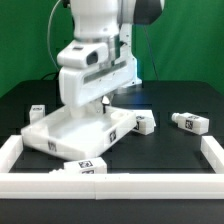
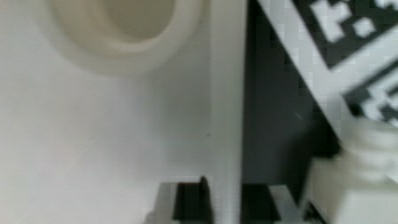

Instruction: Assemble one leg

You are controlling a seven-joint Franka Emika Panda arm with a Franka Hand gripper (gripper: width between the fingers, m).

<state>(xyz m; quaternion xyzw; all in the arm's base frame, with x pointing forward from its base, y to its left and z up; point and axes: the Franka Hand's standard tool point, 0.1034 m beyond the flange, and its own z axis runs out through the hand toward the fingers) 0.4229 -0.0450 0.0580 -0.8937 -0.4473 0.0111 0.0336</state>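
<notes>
Exterior view shows the hand (image 1: 103,104) lowered onto the white tray-like tabletop (image 1: 60,132) on the black bench (image 1: 170,150). The gripper is nearly closed. One leg (image 1: 145,122) lies on its side just beside the tabletop's corner, on the exterior view's right. A second leg (image 1: 190,122) lies further right, well apart. A third leg (image 1: 37,112) lies at the left, and a fourth leg (image 1: 86,167) in front, by the white border rail (image 1: 20,160). The wrist view, very close, shows a round socket (image 2: 116,40) in the tabletop and a tagged white part (image 2: 338,50).
</notes>
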